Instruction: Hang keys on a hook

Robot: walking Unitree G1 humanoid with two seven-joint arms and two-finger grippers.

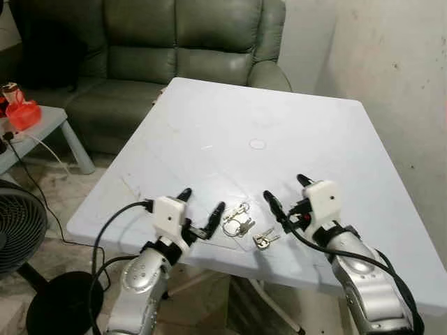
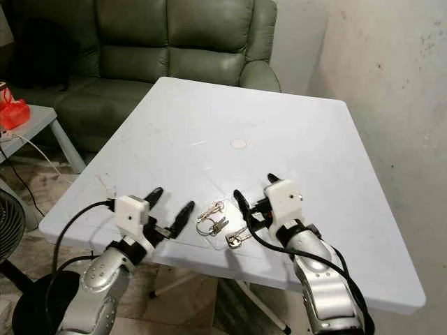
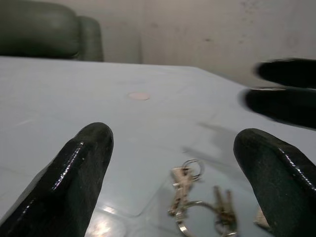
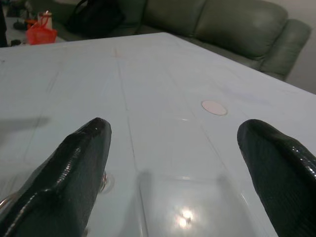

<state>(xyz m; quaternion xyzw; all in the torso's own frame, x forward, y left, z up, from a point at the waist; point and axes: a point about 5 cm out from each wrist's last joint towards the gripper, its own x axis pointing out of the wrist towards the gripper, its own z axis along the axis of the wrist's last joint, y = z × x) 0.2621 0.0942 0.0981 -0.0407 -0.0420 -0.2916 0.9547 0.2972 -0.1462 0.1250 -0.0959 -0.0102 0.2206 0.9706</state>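
A bunch of keys [image 1: 241, 223] on linked metal rings lies on the white table [image 1: 230, 139] near its front edge, with a second [image 1: 265, 239], separate small bunch to the right. My left gripper [image 1: 202, 207] stands open just left of the keys, close above the tabletop. My right gripper [image 1: 286, 191] is open just right of them. In the left wrist view the keys [image 3: 197, 200] lie between and ahead of the fingertips [image 3: 84, 158]. The right wrist view looks across the bare tabletop between its fingers [image 4: 79, 163]. No hook can be seen.
A green sofa [image 1: 167, 49] stands behind the table. A plastered wall [image 1: 398, 77] runs along the right. At the left are a grey side table [image 1: 42, 129] with a red object [image 1: 21, 112], a floor fan [image 1: 17, 230] and cables.
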